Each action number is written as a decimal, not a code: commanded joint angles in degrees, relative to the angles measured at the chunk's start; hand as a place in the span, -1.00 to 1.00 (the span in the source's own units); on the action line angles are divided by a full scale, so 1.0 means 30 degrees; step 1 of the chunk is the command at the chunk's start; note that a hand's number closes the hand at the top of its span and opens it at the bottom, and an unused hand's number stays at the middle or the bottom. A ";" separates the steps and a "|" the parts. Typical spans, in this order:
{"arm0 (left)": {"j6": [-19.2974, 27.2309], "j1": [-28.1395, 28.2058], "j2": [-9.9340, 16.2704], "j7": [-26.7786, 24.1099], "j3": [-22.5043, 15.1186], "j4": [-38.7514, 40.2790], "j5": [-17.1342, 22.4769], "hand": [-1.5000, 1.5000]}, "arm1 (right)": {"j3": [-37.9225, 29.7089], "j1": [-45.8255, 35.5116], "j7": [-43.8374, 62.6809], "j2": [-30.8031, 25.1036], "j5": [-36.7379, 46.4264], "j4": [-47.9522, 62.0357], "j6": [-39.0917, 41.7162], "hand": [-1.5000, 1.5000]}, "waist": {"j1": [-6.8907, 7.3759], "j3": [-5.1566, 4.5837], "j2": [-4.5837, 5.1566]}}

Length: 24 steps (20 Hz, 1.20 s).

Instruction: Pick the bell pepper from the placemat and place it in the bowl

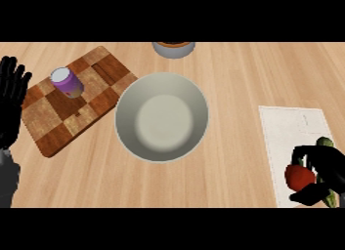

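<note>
Bell pepper (298, 177), red, sits at the lower right over the white placemat (294, 128), and I see my right hand (328, 168) curled round it, thumb below and fingers over the top. Something green (325, 142) pokes out behind that hand; I can't tell what it is. From my seat the bowl (161, 116) lies well to the left of the placemat, with bare wood counter (232, 73) between them. Left of the bowl sits a checkered cutting board (74, 105) carrying a purple can (67, 81). A grey container (173, 48) shows at the top edge. My left hand (5, 105) rests open at the left edge, fingers up.
</note>
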 commanded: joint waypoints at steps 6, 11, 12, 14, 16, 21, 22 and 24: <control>-0.0145 -0.0500 0.0157 0.0788 0.0018 -0.0051 -0.0116 0.00 | -0.3990 0.0461 -0.2724 -0.3437 -0.1183 0.1991 0.0564 1.00 | -0.0007 0.0106 0.0056; -0.0842 -0.0143 0.0800 0.0262 0.1017 0.0123 0.0470 0.00 | -0.4116 0.2436 -0.0866 -0.2445 -0.1038 -0.2695 0.0699 1.00 | -0.0154 0.0089 0.0022; 0.0352 0.0061 -0.0322 0.0766 -0.0183 -0.1067 -0.0517 0.00 | -0.5801 0.1837 -0.3331 -0.4470 -0.1764 -0.0570 0.0485 1.00 | -0.0098 0.0104 0.0029; -0.0391 -0.0286 0.0373 0.1038 0.0607 -0.0362 0.0339 0.00 | -0.6179 0.0984 -0.2219 -0.4020 -0.1546 -0.1043 -0.0165 1.00 | -0.0030 0.0101 0.0045; -0.0498 -0.0110 0.0370 0.0117 0.0734 0.0441 0.0125 0.00 | -0.7479 0.1574 -0.2173 -0.4667 -0.2964 -0.3529 0.1045 1.00 | -0.0216 0.0079 0.0013; 0.0078 -0.0051 -0.0265 0.0574 0.0019 -0.0194 -0.0415 0.00 | -0.8182 0.3319 -0.2295 -0.3166 -0.5859 -0.8895 0.3110 1.00 | -0.0504 0.0073 -0.0072; 0.0012 0.0323 -0.0046 0.0645 0.0292 -0.1129 -0.0213 0.00 | -0.8995 0.2503 -0.2480 -0.4067 -0.6541 -0.8919 0.3776 1.00 | -0.0235 0.0082 -0.0068; 0.0086 -0.0282 -0.0067 0.0664 0.0417 -0.0313 -0.0150 0.00 | -1.0543 0.2245 -0.2418 -0.4845 -0.7725 -1.0172 0.4605 1.00 | -0.0416 0.0078 -0.0045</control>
